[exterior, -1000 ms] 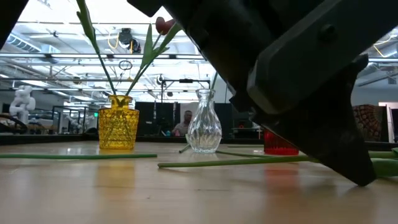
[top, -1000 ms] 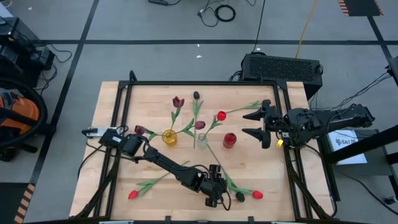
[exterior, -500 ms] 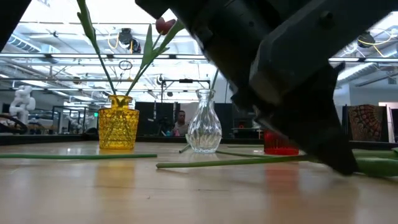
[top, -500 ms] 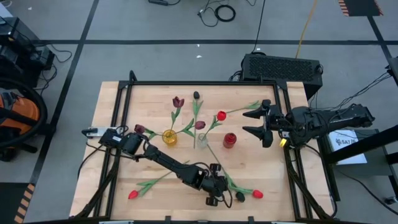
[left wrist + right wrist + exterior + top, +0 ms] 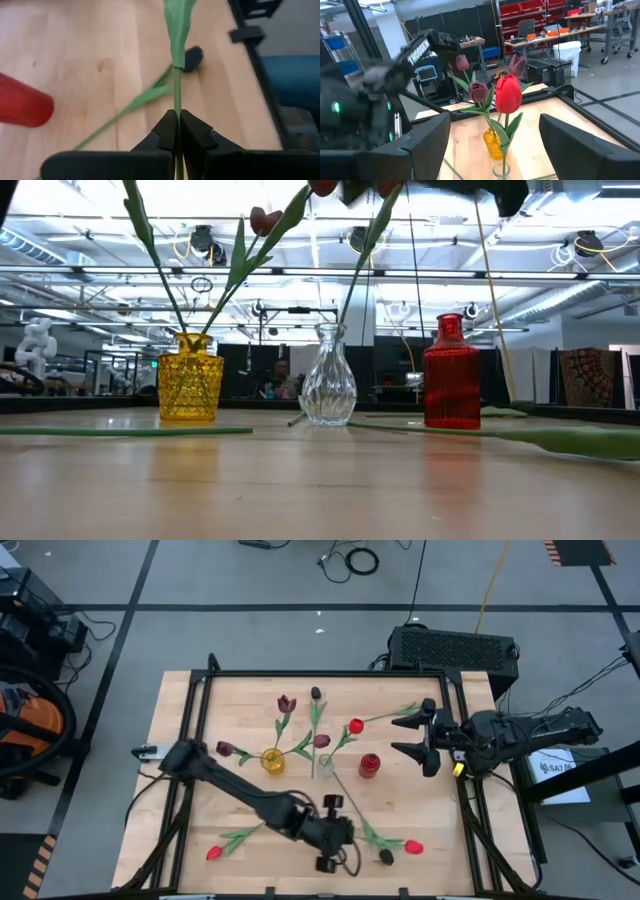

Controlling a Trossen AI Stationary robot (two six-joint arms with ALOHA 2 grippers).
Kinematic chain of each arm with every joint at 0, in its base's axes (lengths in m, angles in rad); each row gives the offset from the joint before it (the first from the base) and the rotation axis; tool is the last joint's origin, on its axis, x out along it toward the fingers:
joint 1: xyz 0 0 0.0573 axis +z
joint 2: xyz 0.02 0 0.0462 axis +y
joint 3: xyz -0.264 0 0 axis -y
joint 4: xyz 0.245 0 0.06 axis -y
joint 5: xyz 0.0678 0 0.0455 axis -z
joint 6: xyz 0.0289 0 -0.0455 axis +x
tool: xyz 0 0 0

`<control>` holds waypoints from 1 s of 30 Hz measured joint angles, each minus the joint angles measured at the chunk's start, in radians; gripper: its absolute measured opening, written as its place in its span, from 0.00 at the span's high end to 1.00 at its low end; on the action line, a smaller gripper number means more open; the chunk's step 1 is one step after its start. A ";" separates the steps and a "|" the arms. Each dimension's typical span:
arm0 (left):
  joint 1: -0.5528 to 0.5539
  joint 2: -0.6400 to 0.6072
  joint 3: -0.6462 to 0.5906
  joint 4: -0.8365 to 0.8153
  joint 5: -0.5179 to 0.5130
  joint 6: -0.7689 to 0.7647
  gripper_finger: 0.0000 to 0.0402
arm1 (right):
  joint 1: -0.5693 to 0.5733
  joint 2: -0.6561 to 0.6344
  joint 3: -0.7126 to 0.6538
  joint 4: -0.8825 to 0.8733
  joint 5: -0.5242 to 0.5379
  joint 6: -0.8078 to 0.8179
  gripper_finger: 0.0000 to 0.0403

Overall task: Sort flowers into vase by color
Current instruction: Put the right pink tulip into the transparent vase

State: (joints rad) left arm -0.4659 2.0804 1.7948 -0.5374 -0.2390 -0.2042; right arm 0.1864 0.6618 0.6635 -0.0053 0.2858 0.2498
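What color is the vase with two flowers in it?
No vase has two; the yellow vase has three, clearest in the right wrist view.

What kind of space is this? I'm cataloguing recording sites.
Probably a robotics lab or workshop: a framed wooden table on a taped concrete floor, red storage bins and workbenches behind, exposed ceiling trusses.

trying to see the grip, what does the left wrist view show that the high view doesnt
Only the left wrist view: the left gripper shut on a thin green stem, with a dark flower head beyond it.

Only the high view: the yellow vase and clear vase side by side mid-table, the right gripper open beside them, and a red tulip lying near the front left.

Both: the wooden table, the red vase, and a red flower head lying near the grasp.
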 joint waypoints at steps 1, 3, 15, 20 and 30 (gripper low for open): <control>-0.010 -0.024 0.000 -0.020 -0.001 0.000 0.95 | 0.000 -0.003 0.000 0.003 0.000 -0.003 0.26; -0.038 -0.081 -0.001 -0.054 -0.012 0.001 0.95 | 0.000 -0.010 0.000 -0.001 0.000 -0.005 0.26; -0.212 -0.278 -0.001 0.204 -0.451 0.321 0.98 | 0.036 0.062 -0.009 0.238 -0.001 -0.090 0.26; -0.206 -0.270 -0.001 0.418 -0.383 0.497 0.98 | 0.120 0.214 -0.015 0.495 -0.005 -0.220 0.26; -0.188 -0.272 -0.060 0.691 -0.357 0.701 0.98 | 0.185 0.474 0.061 0.705 -0.008 -0.384 0.26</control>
State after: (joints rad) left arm -0.6543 1.8082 1.7349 0.1534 -0.5965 0.4972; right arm 0.3716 1.1359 0.7243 0.6997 0.2777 -0.1343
